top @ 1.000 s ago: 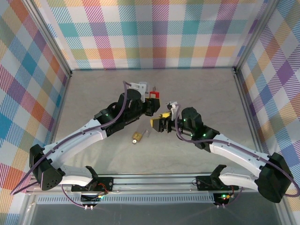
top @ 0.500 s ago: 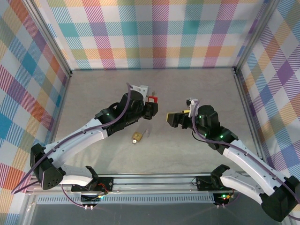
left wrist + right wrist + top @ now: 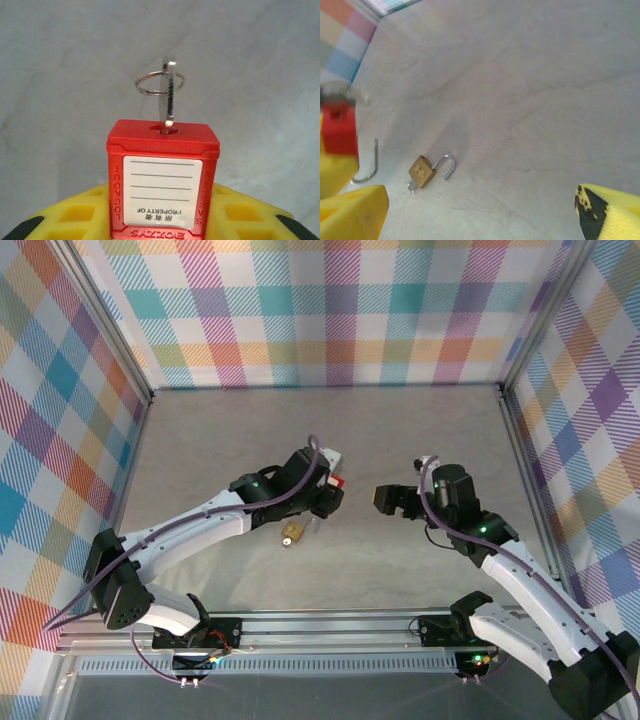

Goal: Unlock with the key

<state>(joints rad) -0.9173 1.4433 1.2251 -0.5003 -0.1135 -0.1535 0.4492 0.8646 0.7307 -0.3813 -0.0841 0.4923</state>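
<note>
A red padlock point(image 3: 162, 180) with a white label is clamped between the yellow fingers point(image 3: 75, 217) of my left gripper point(image 3: 162, 222). A silver key point(image 3: 169, 95) with a ring sticks out of its keyhole. In the top view this padlock point(image 3: 338, 481) sits at the left gripper point(image 3: 330, 492) near mid-table. My right gripper point(image 3: 385, 498) hovers open to the right of it, apart from it, with nothing between its fingers. In the right wrist view the red padlock point(image 3: 339, 130) is at the left edge, a metal shackle point(image 3: 370, 165) curving out of it, beyond the open right gripper point(image 3: 482, 215).
A small brass padlock point(image 3: 422, 171) lies on the grey table with its shackle swung open and a key in its base. From above, the brass padlock point(image 3: 292, 532) is just below the left gripper. Plaid walls point(image 3: 330, 310) enclose the table point(image 3: 230, 430).
The right gripper has drawn back to the right, away from the red padlock, and opened wider. The left arm has carried the red padlock a little nearer.
</note>
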